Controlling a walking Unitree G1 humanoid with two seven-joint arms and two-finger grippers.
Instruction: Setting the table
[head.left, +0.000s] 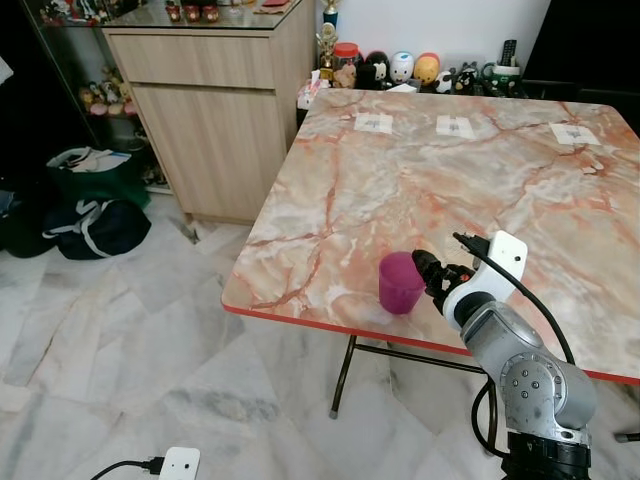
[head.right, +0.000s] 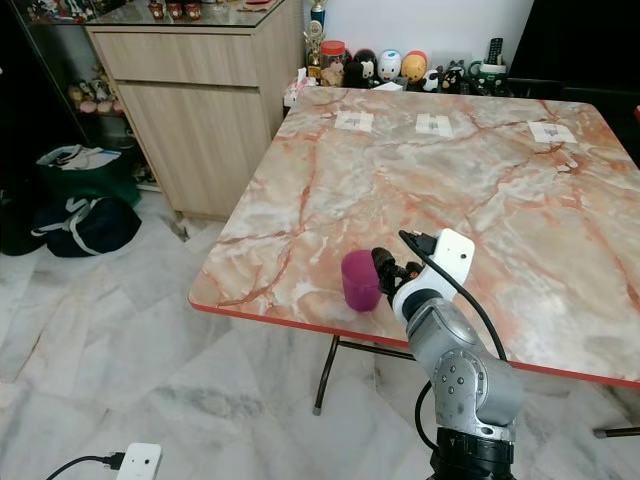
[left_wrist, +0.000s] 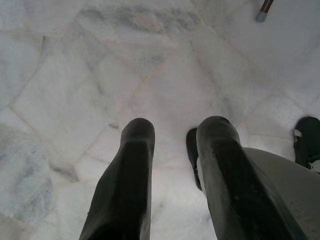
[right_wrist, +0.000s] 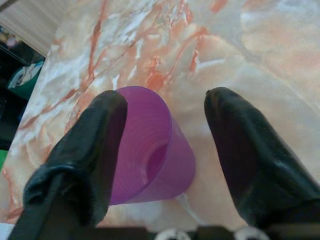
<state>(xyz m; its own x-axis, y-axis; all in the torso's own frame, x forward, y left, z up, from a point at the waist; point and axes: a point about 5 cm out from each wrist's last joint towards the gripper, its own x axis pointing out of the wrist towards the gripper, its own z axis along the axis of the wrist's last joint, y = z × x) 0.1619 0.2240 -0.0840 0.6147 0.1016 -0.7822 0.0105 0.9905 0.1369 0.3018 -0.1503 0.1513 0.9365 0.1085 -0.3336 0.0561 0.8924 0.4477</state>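
One purple cup (head.left: 401, 283) near table edge (head.left: 300, 319), right gripper (right_wrist: 165, 112) agape.

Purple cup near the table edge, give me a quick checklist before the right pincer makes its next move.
1. Purple cup upright on the table: ok, open end up.
2. Right pincer open: ok, fingers spread apart.
3. Cup between the fingers: not ok, it sits toward one finger, with a clear gap to the other.
4. Cup free of the fingers: cannot tell, one finger overlaps its rim in the right wrist view.
5. Cup's distance from the red table edge: not ok, it stands close to it.
6. Left pincer out of the way: ok, pointing down at the floor.
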